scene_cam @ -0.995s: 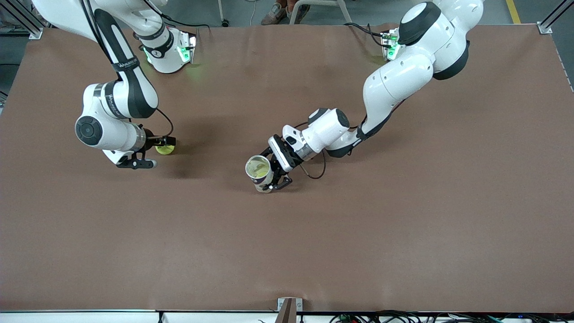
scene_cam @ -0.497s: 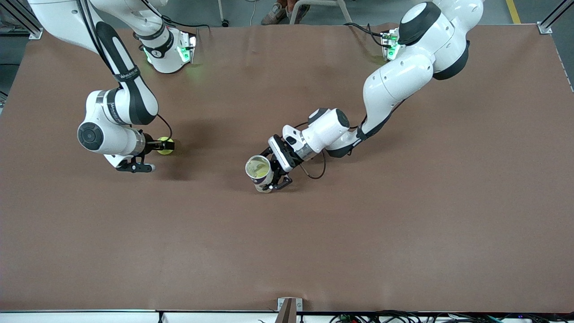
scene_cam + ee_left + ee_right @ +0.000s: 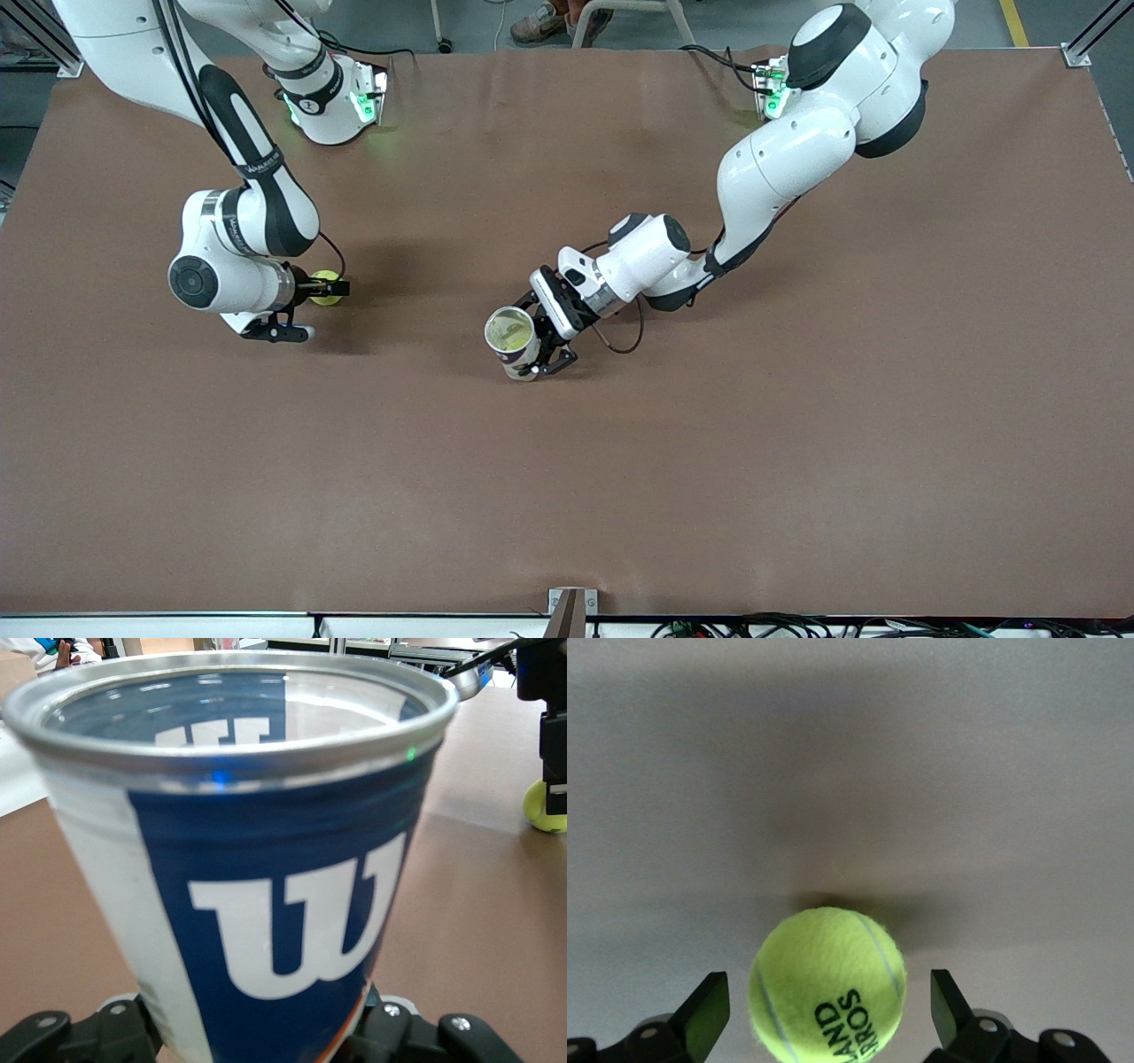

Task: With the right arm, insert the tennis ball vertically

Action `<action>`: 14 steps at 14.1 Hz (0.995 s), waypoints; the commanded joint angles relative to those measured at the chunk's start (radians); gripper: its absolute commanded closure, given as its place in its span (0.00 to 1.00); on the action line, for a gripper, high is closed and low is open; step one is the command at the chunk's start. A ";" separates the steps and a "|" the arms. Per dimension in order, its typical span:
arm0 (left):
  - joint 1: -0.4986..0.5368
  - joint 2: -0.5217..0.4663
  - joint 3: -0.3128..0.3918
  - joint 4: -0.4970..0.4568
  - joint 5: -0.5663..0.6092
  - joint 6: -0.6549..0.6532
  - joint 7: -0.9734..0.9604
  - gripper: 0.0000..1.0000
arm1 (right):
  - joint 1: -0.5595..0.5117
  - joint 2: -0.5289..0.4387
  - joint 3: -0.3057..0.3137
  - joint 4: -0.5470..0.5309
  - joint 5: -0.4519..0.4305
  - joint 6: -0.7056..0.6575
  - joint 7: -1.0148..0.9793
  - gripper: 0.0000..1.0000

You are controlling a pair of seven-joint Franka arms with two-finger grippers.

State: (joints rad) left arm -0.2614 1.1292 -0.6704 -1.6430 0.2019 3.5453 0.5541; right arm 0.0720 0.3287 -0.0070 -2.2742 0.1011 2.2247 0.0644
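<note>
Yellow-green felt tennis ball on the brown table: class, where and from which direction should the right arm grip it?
Grip the yellow-green felt tennis ball across its widest middle, coming straight down from above. It is round, sits free on the table, and the right end effector already straddles it with fingers open on either side.

- Tennis ball (image 3: 326,288): bright yellow-green felt with a pale seam and black lettering, lying on the table (image 3: 797,443) toward the right arm's end, between the spread fingers of the right end effector (image 3: 827,1014), neither finger touching it.
- Tennis ball can (image 3: 513,341): clear-walled, with a blue-and-white label bearing a large white "W" and a silver metal rim. It stands upright near the middle of the table, mouth open upward, clamped at its base by the left end effector (image 3: 542,347). Something yellow-green shows inside.
</note>
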 commanded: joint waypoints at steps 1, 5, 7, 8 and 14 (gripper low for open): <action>-0.018 0.007 0.015 0.014 0.008 0.007 -0.003 0.22 | -0.026 -0.010 0.015 -0.013 -0.014 0.000 -0.005 0.00; -0.016 0.009 0.017 0.009 0.010 0.007 -0.003 0.22 | -0.034 0.013 0.016 -0.011 -0.012 0.001 -0.005 0.02; -0.018 0.007 0.017 0.012 0.008 0.007 -0.003 0.22 | -0.032 0.022 0.016 -0.011 -0.012 0.001 -0.005 0.05; -0.018 0.007 0.015 0.012 0.010 0.007 -0.003 0.22 | -0.032 0.026 0.016 -0.010 -0.011 0.001 -0.005 0.06; -0.016 0.009 0.017 0.008 0.010 0.007 -0.003 0.22 | -0.032 0.024 0.018 -0.002 -0.006 -0.002 0.003 0.69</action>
State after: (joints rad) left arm -0.2619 1.1292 -0.6700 -1.6431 0.2019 3.5459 0.5541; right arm 0.0616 0.3605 -0.0054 -2.2725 0.1011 2.2213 0.0648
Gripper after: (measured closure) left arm 0.216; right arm 0.339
